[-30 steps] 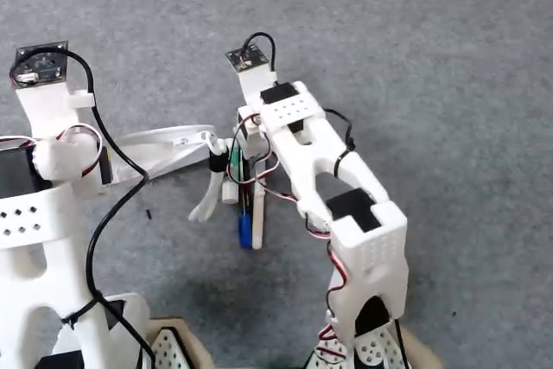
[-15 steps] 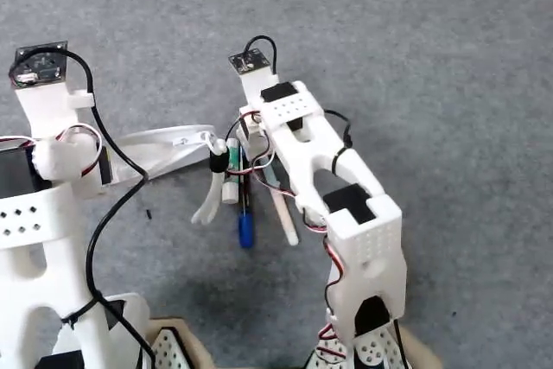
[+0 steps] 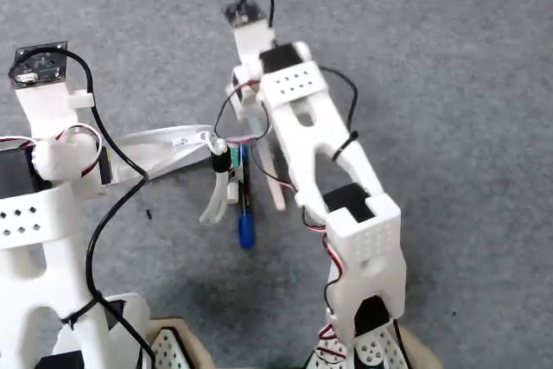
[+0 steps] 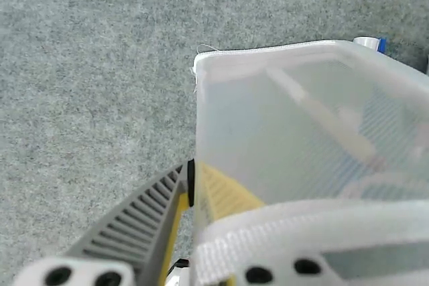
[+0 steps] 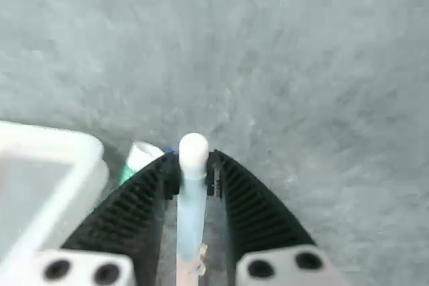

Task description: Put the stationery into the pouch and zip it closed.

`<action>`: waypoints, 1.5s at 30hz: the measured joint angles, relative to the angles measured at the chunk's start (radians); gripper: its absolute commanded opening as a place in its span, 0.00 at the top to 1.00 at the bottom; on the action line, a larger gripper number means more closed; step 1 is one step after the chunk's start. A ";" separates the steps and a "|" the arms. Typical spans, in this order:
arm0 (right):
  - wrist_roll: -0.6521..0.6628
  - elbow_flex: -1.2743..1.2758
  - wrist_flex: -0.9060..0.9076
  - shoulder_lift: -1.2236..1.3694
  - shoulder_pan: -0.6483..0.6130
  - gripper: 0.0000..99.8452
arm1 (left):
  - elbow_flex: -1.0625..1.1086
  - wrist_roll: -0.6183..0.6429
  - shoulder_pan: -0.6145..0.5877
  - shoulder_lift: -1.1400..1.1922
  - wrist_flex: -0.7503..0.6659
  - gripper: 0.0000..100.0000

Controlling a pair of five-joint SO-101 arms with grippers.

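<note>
— Where is the right tool (image 5: 193, 165), and what is it doing?

— I have it drawn narrow on a pale pen (image 5: 192, 192). The pen runs along the gap between the two black ribbed fingers (image 5: 141, 205), and its rounded white end pokes out just past the tips. The tips are low over the grey counter (image 3: 449, 127). I can't tell whether the pen's end touches it.

— And the left tool (image 4: 198, 185)?

— It is clamped on the pouch (image 4: 281, 132). I see one ribbed grey finger with a yellow pad pressed against the pouch's clear wall, near a corner. From overhead, the pouch stretches from my left tool towards the right tool. Its far end sits close to the right tool's tips.

— Is anything inside the pouch?

— I see blurred shapes through the wall, one long and thin. I can't tell whether they are inside the pouch or behind it.

— What about the other stationery?

— Two pieces lie on the counter just beside the right tool, on its pouch side. One is a glue stick (image 3: 230, 187), white with a green part, between the pouch's end and the held pen. The other is a blue pen (image 3: 246, 229), alongside the glue stick, with its capped end reaching farther from the tool than the glue stick does. Neither tool touches either one.
</note>
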 measured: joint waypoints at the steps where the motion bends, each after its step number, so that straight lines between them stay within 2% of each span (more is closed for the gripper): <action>1: 0.000 -0.061 0.032 0.000 0.002 0.99 | 0.000 0.000 0.000 0.000 0.000 0.97; 13: 0.000 -0.773 0.353 0.000 0.002 0.99 | 0.000 0.000 0.000 0.000 0.000 0.97; 17: 0.005 -0.901 0.371 -0.002 0.002 0.99 | 0.000 0.000 0.000 0.000 0.000 0.97; 23: 0.181 -1.008 0.371 -0.002 0.002 0.99 | 0.008 0.000 0.012 0.000 0.000 0.97; 26: 0.230 -1.054 0.371 -0.011 0.002 0.99 | 0.014 -0.002 0.048 0.000 0.000 0.97; 31: 0.236 -1.073 0.371 -0.075 -0.005 0.99 | 0.017 -0.002 0.060 0.000 -0.002 0.97; 38: 0.236 -1.073 0.371 -0.229 -0.100 0.99 | 0.017 -0.002 0.060 0.000 -0.002 0.97; 45: 0.236 -0.842 0.371 -0.442 -0.123 0.99 | 0.017 -0.002 0.060 0.000 -0.002 0.97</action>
